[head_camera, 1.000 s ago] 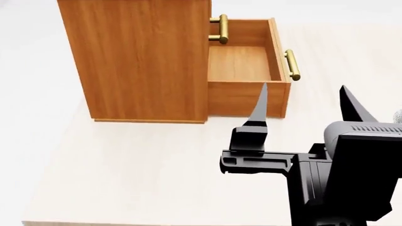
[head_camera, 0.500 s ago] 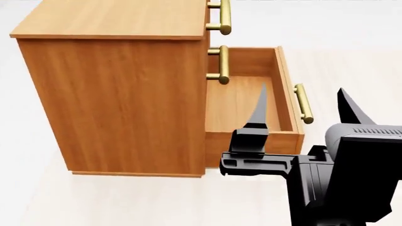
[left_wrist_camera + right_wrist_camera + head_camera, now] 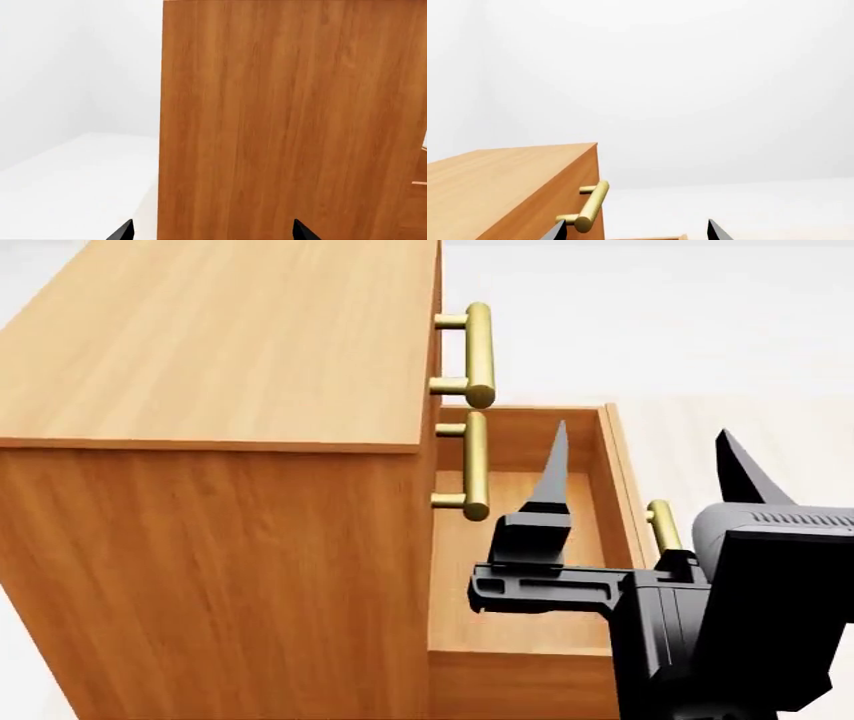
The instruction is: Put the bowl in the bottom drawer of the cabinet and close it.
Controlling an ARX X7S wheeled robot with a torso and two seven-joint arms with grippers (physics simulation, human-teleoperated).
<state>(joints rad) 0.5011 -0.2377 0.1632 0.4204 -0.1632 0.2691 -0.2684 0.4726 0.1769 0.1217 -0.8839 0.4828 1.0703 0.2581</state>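
Filling the left half of the head view, the cabinet (image 3: pixel 214 440) stands tall, with its orange-brown wooden top and side facing the camera. On its front edge two brass handles (image 3: pixel 478 355) of the upper drawers stick out, one above the other, and both of these drawers are closed. Below them the bottom drawer (image 3: pixel 527 625) is pulled out, and its wooden floor is bare. Its own brass handle (image 3: pixel 663 526) shows only partly, beside the black arm. The bowl cannot be seen in any of the views.

The right gripper (image 3: pixel 647 465) is raised above the open drawer. Its two black pointed fingers (image 3: pixel 551 472) stand wide apart and they hold nothing. In the right wrist view, the finger tips (image 3: pixel 556 232) appear only at the picture's edge, with the cabinet top (image 3: pixel 507 180) and a brass handle (image 3: pixel 590 206) near them.

In the left wrist view, the left gripper (image 3: pixel 212 232) faces the flat side of the cabinet (image 3: pixel 293 120). Only two dark finger tips (image 3: pixel 122 232) show, well apart, with nothing between them.
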